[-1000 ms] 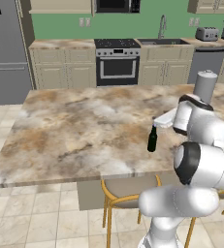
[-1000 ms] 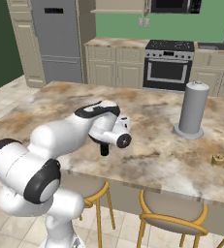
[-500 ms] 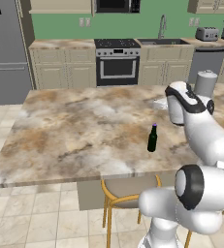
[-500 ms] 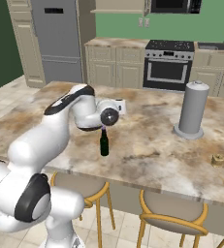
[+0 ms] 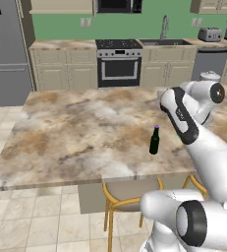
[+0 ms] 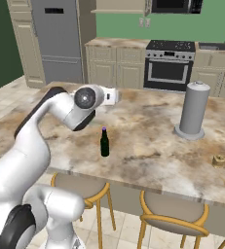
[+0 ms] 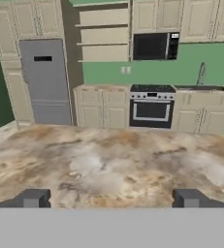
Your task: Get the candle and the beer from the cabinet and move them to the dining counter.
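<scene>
**Standing Free: Bottle and Candle Both on the Island**

Resting upright near the front edge of the dining counter (image 6: 148, 146), the beer (image 6: 104, 142) stands clear of the arm. The candle (image 6: 218, 161) sits well off to its right, beyond a tall grey canister (image 6: 194, 110). The gripper (image 7: 111, 199) is raised above the stone top with its jaws spread wide, holding nothing.

The bottle looks like glass — stiff, slick, breakable and tippy; its body is probably the safer place to grasp, not the thin neck. The candle is squat and stable — likely light.

The candle is too small to make out in detail.
</scene>
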